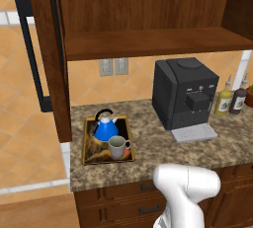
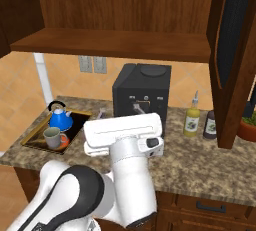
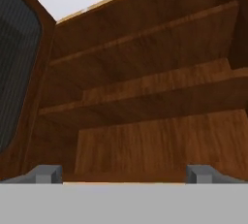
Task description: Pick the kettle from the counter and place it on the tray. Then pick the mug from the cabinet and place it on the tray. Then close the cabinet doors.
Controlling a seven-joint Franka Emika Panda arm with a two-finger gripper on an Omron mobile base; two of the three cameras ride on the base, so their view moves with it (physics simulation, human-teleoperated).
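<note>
Ahead of the claw [image 3: 123, 173]: the cabinet [image 3: 145, 92], shelves bare, both doors swung out — left door [image 1: 47, 49], right door [image 2: 232, 55]. Claw tips set wide apart, clamped on nothing, aimed up into the open cabinet. Below the claw and off to its left: the tray [image 1: 89, 153] on the counter [image 1: 163, 148], carrying the kettle [image 1: 105, 126] at the back and the mug [image 1: 117, 147] just in front — near each other, contact unclear. Below it to the right: black coffee machine [image 1: 184, 94], then two bottles [image 2: 191, 120] by the wall.
</note>
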